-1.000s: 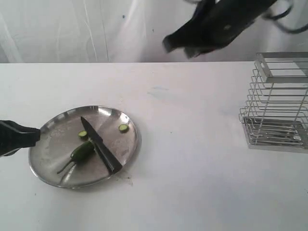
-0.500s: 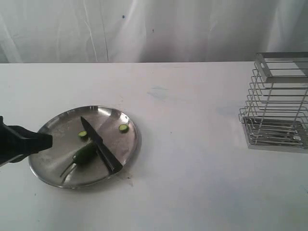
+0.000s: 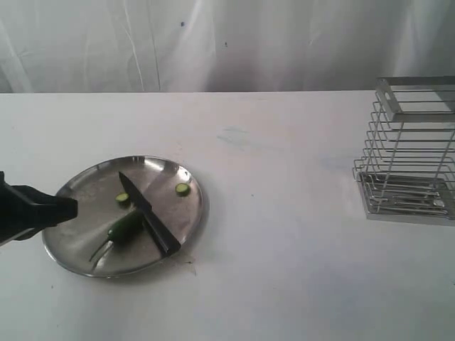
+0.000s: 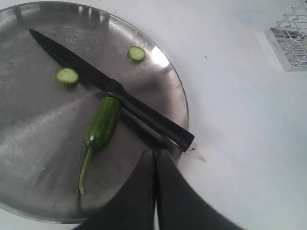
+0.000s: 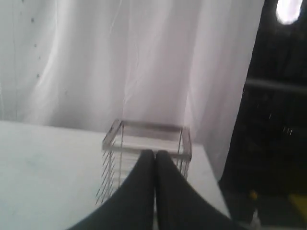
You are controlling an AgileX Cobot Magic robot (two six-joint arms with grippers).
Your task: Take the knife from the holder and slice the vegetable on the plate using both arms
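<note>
The right gripper [image 5: 154,155] had swung out of the wide view, clenched empty; the left gripper [image 4: 154,155], clenched empty, hung over the plate [image 3: 75,238].

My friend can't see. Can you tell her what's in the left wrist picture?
A black knife lies across a shiny steel plate, beside a green pepper and two cut slices. The left gripper, shut and empty, hovers near the knife's handle.
</note>
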